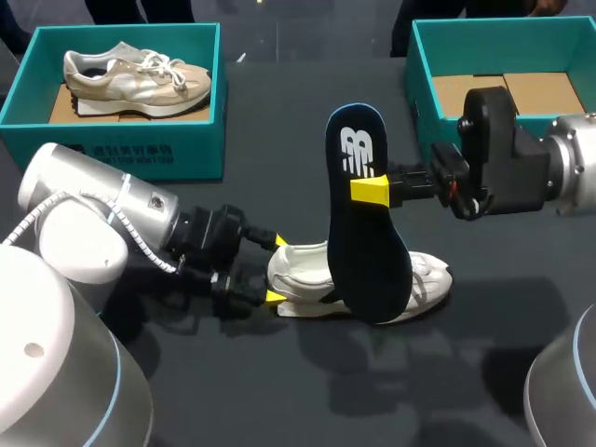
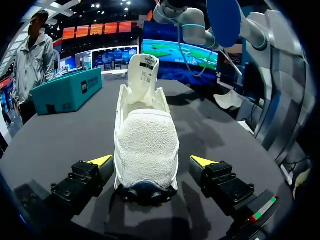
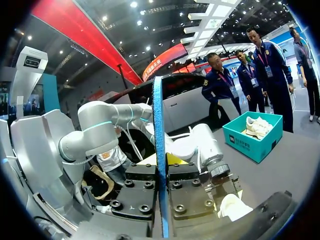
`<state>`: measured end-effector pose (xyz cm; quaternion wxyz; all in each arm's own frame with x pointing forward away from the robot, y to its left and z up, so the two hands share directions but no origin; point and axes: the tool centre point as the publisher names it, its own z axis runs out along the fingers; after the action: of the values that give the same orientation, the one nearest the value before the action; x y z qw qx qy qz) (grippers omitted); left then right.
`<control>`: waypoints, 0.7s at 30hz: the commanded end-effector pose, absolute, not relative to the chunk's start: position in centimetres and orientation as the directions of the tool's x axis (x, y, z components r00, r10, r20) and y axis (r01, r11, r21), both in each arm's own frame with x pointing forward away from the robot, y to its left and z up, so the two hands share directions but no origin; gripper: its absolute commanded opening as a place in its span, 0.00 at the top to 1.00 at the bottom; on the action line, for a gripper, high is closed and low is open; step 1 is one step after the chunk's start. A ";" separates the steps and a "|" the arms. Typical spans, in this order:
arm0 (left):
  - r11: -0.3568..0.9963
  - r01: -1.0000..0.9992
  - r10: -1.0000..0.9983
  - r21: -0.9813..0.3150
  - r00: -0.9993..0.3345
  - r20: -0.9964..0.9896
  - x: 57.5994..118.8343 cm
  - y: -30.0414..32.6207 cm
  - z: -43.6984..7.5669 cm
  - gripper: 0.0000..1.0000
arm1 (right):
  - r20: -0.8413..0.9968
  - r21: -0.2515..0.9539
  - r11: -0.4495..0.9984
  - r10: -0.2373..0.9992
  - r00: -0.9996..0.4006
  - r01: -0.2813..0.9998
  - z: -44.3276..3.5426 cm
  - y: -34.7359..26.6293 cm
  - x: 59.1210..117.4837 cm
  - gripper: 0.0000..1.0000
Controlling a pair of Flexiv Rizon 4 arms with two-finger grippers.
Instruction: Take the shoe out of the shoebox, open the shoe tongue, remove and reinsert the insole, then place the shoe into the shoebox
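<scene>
Navy insole [image 1: 371, 251] bearing a white logo, cream-white shoe [image 1: 296, 270], teal shoebox [image 1: 121, 140] — table [image 1: 298, 382] dark grey.

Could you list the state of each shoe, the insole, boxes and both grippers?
shoe on the table: upright, insole out
insole: raised on end, above shoe
right gripper: shut on insole
left gripper: open, straddling the shoe
left shoebox: open, second shoe inside
right shoebox: open, no shoe seen
</scene>
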<state>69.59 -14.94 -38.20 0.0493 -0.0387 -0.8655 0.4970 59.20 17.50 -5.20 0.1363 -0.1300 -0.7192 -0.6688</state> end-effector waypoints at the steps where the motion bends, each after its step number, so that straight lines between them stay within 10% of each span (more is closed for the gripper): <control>1: 0.505 0.018 0.115 -0.863 -0.992 0.046 69.6 -15.0 -38.3 0.00 | 0.370 0.926 0.071 0.009 -0.929 0.370 -5.3 17.6 59.0 1.00; 21: 0.831 -0.002 0.070 -0.556 -0.992 0.107 70.2 -13.7 -34.4 0.00 | 0.370 0.926 0.071 0.009 -0.929 0.370 -5.3 17.6 59.0 1.00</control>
<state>70.00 -13.68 -35.19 0.0580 -0.0190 -0.9274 0.3690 59.20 17.50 -5.20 0.1363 -0.1299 -0.7191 -0.6689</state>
